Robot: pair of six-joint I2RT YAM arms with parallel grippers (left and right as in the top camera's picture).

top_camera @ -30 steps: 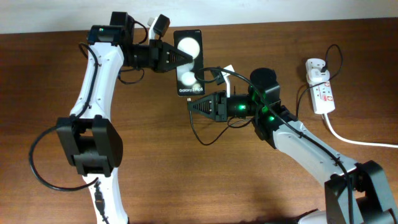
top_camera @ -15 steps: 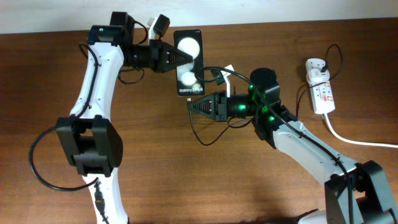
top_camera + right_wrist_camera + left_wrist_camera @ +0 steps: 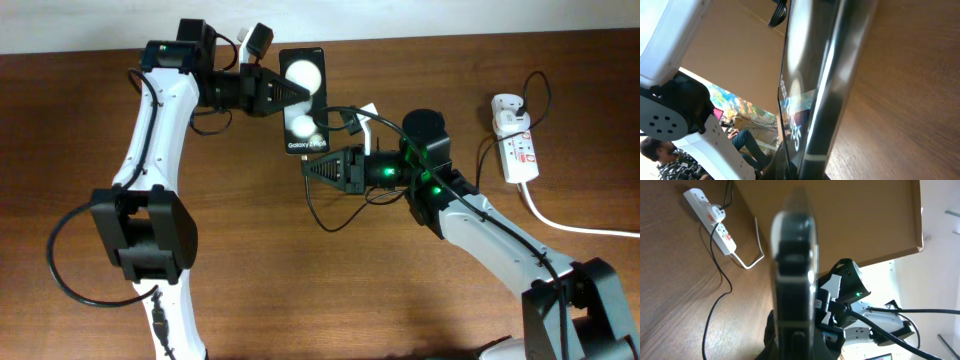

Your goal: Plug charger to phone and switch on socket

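Above the table, left claw still gripping phone, right claw unmoved

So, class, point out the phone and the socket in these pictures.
phone [image 3: 306, 100], overhead view, middle of its glossy black face.
socket [image 3: 522, 152], overhead view, white body beside the red markings.

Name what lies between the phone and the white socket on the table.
Overhead view: the right arm's wrist crosses part of the stretch between phone and socket; the thin charger cable runs beside the socket.
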